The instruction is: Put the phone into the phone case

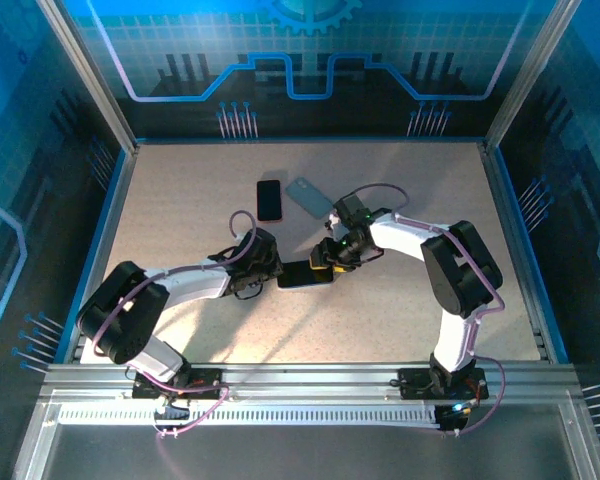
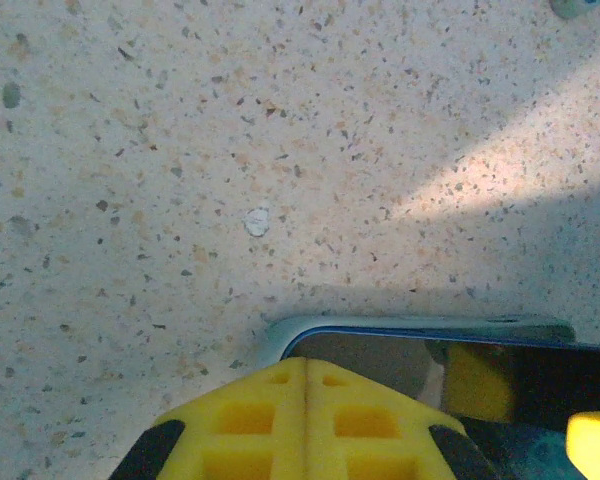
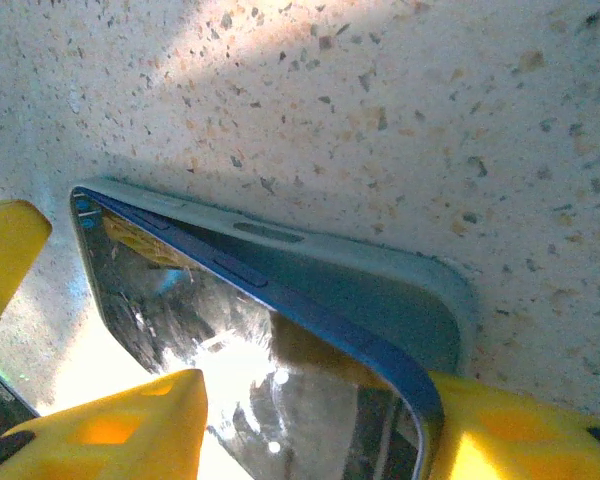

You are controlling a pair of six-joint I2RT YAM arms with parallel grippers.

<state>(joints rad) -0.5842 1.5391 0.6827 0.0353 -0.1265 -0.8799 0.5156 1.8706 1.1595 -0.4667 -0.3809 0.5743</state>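
**Phone (image 1: 305, 275) over phone case (image 3: 380, 290), mid-surface (image 1: 180, 210), between the two arms.** The long axis runs left to right across the robot, so each arm has one short end straight ahead of its tips and both are about equally near.

The left pincer (image 2: 305, 400) has its yellow fingers closed together on nothing and sits just beside the phone's left end. The right pincer (image 1: 332, 256) stands at the right end, its fingers moderately parted with the phone's end between them. Whether either finger touches the glass is hard to judge from the right wrist view.

The phone is dark and glossy with a blue edge. It lies tilted in the pale grey-green case, meeting the case at the far corner and rising away from the wall toward the corner by the right pincer, where the rim is exposed. It is therefore judged not fully seated. The coming move probably turns on pressing that raised corner down.

Farther back lie a second dark phone (image 1: 269, 200) and a grey case (image 1: 310, 197).
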